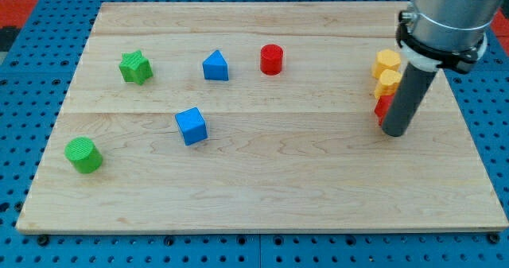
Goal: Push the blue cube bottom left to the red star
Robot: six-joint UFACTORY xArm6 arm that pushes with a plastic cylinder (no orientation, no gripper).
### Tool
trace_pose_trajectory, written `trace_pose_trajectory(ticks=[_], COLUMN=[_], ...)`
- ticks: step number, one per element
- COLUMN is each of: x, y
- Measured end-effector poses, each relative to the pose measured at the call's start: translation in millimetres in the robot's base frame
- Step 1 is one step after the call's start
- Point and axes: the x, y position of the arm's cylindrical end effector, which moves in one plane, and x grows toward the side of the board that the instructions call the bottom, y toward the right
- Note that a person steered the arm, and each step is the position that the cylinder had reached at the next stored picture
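The blue cube (191, 126) sits left of the board's middle. A red block (382, 106), mostly hidden behind my rod, lies at the view's right; its shape cannot be made out. My tip (395, 132) rests on the board just right of and below that red block, far to the right of the blue cube.
Two yellow blocks (387, 61) (388, 82) sit in a row above the red block. A red cylinder (272, 59) and a blue triangular block (215, 66) lie near the top middle. A green star (136, 67) is at top left, a green cylinder (83, 154) at bottom left. The wooden board (262, 196) lies on a blue pegboard.
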Motion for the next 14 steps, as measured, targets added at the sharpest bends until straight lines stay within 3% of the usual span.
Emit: trace_pose_trajectory(ticks=[1, 3, 4, 5, 7, 9, 10, 11, 13, 14], x=[21.2, -13.9, -6.4, 37.6, 70.3, 59.6, 26.9, -12.3, -19.2, -16.6], y=[0.8, 5.9, 5.9, -15.9, -154.0, -289.7, -329.9, -332.3, -143.2, -147.6])
